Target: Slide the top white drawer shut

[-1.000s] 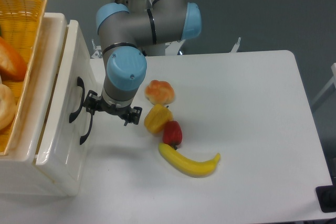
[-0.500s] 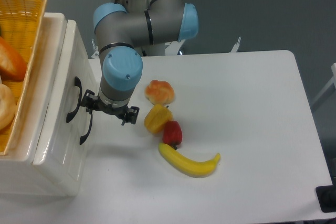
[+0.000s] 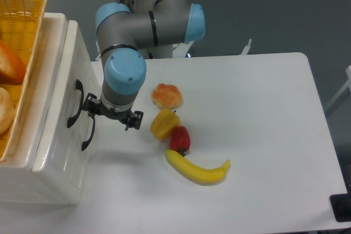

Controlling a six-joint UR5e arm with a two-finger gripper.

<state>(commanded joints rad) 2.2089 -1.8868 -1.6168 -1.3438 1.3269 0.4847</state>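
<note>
While pressed against the top white drawer (image 3: pixel 60 108) front beside its black handle (image 3: pixel 73 104), gripper (image 3: pixel 109 114) (grip state unclear) hovers left of yellow pepper (image 3: pixel 163 123).

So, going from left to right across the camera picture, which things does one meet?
Yellow wicker basket → top white drawer → tool → yellow pepper → red pepper → banana. The bun overlaps the peppers sideways, so I leave it out.
</note>
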